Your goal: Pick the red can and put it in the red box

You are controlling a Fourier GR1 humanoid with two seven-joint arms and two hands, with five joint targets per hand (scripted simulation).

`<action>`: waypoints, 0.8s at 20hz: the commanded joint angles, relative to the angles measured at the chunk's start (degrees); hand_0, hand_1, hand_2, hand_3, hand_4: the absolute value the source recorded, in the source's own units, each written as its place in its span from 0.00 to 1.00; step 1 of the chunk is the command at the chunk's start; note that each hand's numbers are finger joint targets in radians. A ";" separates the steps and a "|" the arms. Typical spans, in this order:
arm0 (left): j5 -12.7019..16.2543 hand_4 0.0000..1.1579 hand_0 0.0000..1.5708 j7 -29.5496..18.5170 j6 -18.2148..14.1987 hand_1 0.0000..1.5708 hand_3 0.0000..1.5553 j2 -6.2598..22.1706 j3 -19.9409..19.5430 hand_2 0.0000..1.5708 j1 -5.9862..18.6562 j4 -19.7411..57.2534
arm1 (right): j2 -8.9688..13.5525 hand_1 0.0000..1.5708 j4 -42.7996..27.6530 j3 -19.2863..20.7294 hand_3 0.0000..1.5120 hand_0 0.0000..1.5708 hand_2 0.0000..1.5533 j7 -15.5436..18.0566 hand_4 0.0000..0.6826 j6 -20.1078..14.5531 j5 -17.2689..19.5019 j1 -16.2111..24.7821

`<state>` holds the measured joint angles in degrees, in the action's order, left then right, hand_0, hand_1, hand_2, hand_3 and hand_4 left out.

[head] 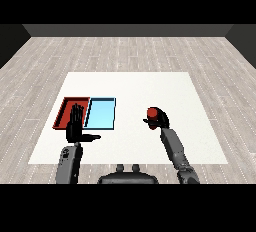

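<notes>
Your right hand [159, 120] curls round the red can [152, 112], ready to carry it toward nine o'clock to the red tray [64, 108]; your left hand [76, 125] hovers open-fingered there, staying clear.

A white worktop [130, 88] fills the middle of the view, a flat pale slab that widens toward the near edge. Around it on all sides runs a floor [130, 53] of light grey wooden planks laid in long strips, their joints showing as thin whitish lines. Beyond the floor stands a dark grey wall [127, 30], plain and unbroken, meeting darker side walls at the far corners. The light is even and soft, casting hardly any shadows.
</notes>
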<state>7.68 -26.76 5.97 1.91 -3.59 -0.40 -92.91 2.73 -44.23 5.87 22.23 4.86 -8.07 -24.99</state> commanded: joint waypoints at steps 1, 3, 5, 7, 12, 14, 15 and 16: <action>2.85 0.00 0.00 0.97 2.69 0.00 0.00 3.28 -3.09 0.00 -1.73 -1.98 | 1.72 0.97 0.61 -0.23 0.95 0.97 0.95 -0.42 0.84 -2.49 2.08 0.25; 0.07 0.00 0.00 1.70 -0.15 0.00 0.00 -0.05 0.70 0.00 -2.93 -4.48 | 2.77 0.98 0.85 -0.05 0.94 0.98 0.95 -3.83 0.84 -3.13 2.47 -3.46; -1.52 0.00 0.00 0.39 -1.29 0.00 0.00 -1.41 1.90 0.00 -1.50 -1.71 | -0.44 0.98 -0.67 -1.87 0.94 0.98 0.95 -2.59 0.84 -5.26 3.68 -0.59; 2.69 0.00 0.00 6.03 0.94 0.00 0.00 2.38 -1.39 0.00 -1.81 -7.37 | -0.51 0.97 -2.22 -2.82 0.94 0.97 0.95 -6.60 0.81 -7.25 4.82 -2.99; 0.16 0.00 0.00 0.16 0.20 0.00 0.00 -0.22 0.31 0.00 -4.18 -3.40 | 1.11 0.97 2.50 -0.68 0.93 0.97 0.95 -2.40 0.80 -4.25 4.10 -1.29; 1.41 0.00 0.00 0.80 0.79 0.00 0.00 0.92 -1.27 0.00 0.56 0.09 | -0.42 0.99 1.14 -1.87 0.93 0.99 0.95 -1.24 0.82 -5.95 5.46 -1.05; -0.06 0.00 0.00 6.09 -3.25 0.00 0.00 -1.05 0.99 0.00 2.49 -4.21 | 0.65 0.99 -0.47 -1.78 0.93 0.99 0.95 -2.71 0.82 -6.03 5.41 -0.81; -0.99 0.00 0.00 -2.04 -0.94 0.00 0.00 -0.80 0.18 0.00 1.82 3.15 | 0.12 0.99 3.46 -0.55 0.93 0.99 0.95 -1.36 0.82 -5.23 4.62 -4.57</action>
<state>7.88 -25.69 5.37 1.85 -3.80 0.38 -93.06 3.18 -43.42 4.40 20.12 -0.29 -3.32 -26.45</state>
